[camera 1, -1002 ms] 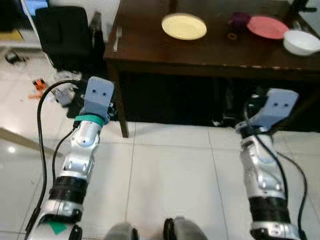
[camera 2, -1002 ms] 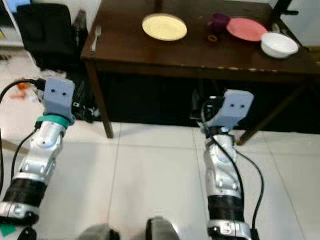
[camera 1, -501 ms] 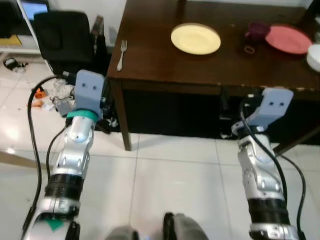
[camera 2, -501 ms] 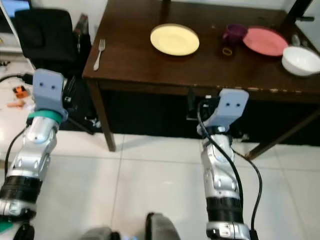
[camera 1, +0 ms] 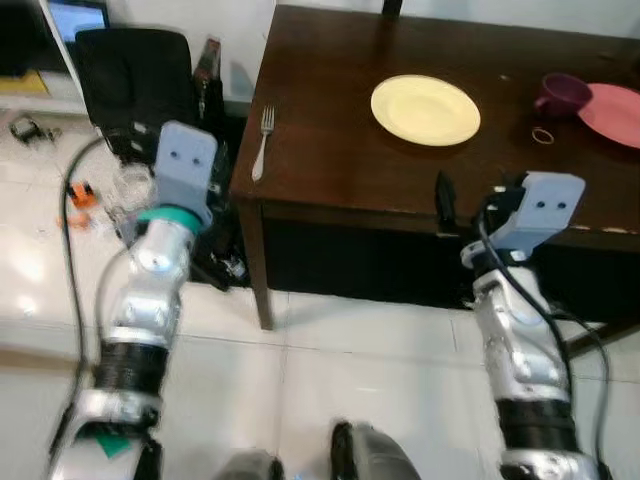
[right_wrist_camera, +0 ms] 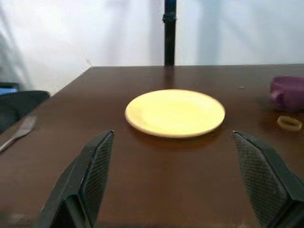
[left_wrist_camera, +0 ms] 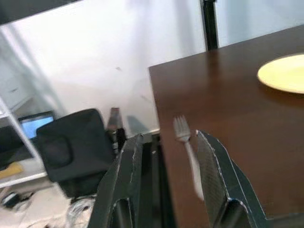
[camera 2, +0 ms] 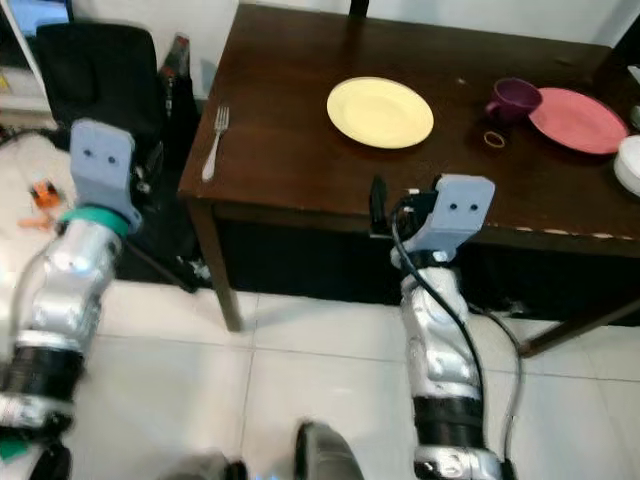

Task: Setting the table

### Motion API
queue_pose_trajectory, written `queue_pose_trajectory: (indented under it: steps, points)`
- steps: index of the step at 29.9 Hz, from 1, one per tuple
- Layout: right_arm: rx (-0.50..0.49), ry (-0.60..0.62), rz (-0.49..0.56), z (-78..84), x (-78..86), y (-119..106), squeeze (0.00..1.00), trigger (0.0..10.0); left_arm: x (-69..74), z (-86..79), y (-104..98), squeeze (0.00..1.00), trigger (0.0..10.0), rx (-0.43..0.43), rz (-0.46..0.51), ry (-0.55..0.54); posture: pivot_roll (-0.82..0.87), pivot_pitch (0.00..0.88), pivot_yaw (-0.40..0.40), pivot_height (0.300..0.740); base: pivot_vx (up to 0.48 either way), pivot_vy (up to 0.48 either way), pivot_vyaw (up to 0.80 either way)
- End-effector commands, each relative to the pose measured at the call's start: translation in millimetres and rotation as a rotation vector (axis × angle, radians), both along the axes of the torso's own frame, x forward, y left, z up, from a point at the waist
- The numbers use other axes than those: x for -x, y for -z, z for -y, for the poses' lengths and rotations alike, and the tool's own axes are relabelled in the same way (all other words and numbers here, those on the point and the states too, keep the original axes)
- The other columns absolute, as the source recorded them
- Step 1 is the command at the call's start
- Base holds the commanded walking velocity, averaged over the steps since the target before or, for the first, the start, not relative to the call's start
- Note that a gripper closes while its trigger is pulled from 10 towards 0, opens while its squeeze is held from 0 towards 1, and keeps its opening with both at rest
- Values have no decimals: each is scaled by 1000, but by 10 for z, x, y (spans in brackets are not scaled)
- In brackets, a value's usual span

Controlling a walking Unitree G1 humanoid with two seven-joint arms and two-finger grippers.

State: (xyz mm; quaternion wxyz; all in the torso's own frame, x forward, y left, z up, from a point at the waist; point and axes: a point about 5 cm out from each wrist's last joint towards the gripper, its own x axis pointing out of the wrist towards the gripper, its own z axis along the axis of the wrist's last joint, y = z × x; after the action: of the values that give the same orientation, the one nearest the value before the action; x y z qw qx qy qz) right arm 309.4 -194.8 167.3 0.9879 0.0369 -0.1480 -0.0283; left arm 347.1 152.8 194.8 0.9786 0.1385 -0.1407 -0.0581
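1. A dark brown wooden bench (camera 2: 300,160) stands on a floor of pale glossy tiles (camera 2: 300,400), with the robot before its near edge.
2. A round pale yellow plate (camera 2: 380,111) lies flat toward the middle of the bench.
3. A silver metal fork (camera 2: 212,143) lies near the bench's left edge, well apart from the yellow plate, its tines pointing away from the robot.
4. A purple cup (camera 2: 512,100) sits to the right of the yellow plate, just beside a round pink plate (camera 2: 579,119) farther right.
5. A small tan ring (camera 2: 494,139) lies on the bench just in front of the purple cup.
6. The rim of a white bowl (camera 2: 630,165) shows at the right border, near the pink plate.
7. The left end effector (left_wrist_camera: 166,190) is held up beside the bench's left corner, its two black fingers spread apart and holding nothing; the fork lies on the bench beyond them.
8. The right end effector (right_wrist_camera: 175,190) is at the bench's near edge, facing the yellow plate, its fingers wide apart and empty.
9. A black office chair (camera 1: 135,75) stands on the floor left of the bench, with a lit screen (camera 1: 75,15) behind it.
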Motion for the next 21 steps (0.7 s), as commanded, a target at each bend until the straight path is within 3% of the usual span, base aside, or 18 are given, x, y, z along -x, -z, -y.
queue_pose_trajectory:
  steps: [1,17,21]
  points:
    - [0,0,-6,-18,11,7,0,10000,13,-33,41,0,10000,0,-18,0,13,32,12,740,469,0,0]
    - [0,8,-9,-1,17,15,0,10000,-11,113,67,0,10000,-30,-37,69,7,21,20,740,476,0,0]
    - [3,12,-12,11,16,19,0,10000,22,247,128,0,10000,-37,-92,169,5,12,18,740,69,0,0]
